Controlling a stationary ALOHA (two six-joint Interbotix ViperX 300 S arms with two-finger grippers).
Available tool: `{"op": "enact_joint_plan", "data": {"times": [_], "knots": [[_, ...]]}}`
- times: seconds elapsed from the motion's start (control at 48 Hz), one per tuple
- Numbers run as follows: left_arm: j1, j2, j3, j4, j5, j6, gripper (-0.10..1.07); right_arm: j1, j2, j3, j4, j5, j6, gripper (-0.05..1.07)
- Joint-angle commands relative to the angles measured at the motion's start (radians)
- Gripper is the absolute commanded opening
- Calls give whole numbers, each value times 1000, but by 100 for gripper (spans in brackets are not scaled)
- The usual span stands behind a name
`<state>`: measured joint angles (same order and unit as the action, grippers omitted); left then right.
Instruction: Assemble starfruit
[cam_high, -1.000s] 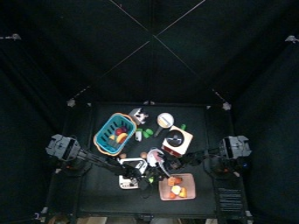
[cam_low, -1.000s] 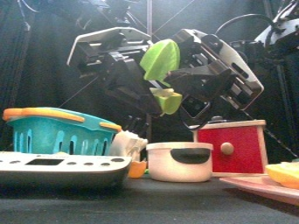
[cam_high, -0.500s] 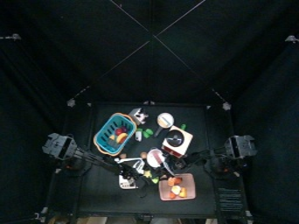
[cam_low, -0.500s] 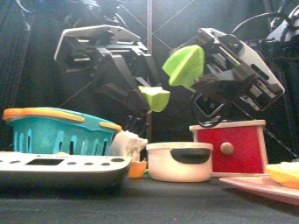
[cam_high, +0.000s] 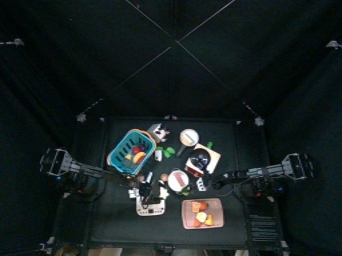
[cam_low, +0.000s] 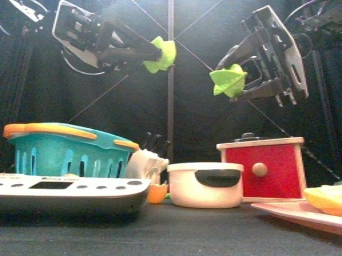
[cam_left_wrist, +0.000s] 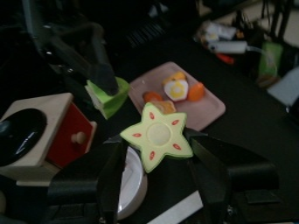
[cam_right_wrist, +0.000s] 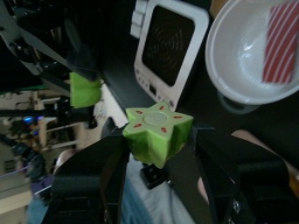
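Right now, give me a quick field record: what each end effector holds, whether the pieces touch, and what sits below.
left end effector: shut on starfruit piece, raised
right end effector: shut on second starfruit piece, raised
pieces: apart, a clear gap between them in the front view
below: blue basket, red box, white pot
assembly: not joined

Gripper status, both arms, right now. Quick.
Left gripper: shut on a starfruit piece, held high above the table.
Right gripper: shut on the other starfruit piece, also raised, apart from the first.
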<state>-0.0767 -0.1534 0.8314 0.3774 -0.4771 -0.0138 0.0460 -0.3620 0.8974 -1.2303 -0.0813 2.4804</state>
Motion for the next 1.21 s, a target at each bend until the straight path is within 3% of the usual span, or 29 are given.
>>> {"op": "enact_joint_plan", "data": {"times": [0.0, 0.125, 0.229, 0.375, 0.521, 0.667, 0.854, 1.021, 1.188], "knots": [[25, -20, 23, -69, -121, 0, 70, 0, -23, -21, -46, 64, -3, 64], [29, -28, 41, -176, -124, -11, 70, 3, -8, -28, -149, 124, -3, 64], [31, -40, 40, -267, -49, -28, 70, 3, -3, -37, -244, 152, -3, 64], [32, -74, -2, -324, 216, -34, 70, 5, 2, -51, -350, 210, 3, 64], [35, -120, -89, -324, 572, -32, 70, -3, 14, -54, -313, 193, 6, 64], [35, -135, -178, -321, 792, -23, 70, -29, 51, -60, -236, 40, 2, 64], [49, -100, -278, -319, 974, 23, 70, -123, 127, -112, -172, -215, -2, 64], [49, -49, -362, -324, 1115, 95, 70, -232, 186, -166, -164, -448, -2, 64], [49, 14, -423, -339, 1193, 156, 70, -314, 253, -207, -167, -595, -2, 64]]}}
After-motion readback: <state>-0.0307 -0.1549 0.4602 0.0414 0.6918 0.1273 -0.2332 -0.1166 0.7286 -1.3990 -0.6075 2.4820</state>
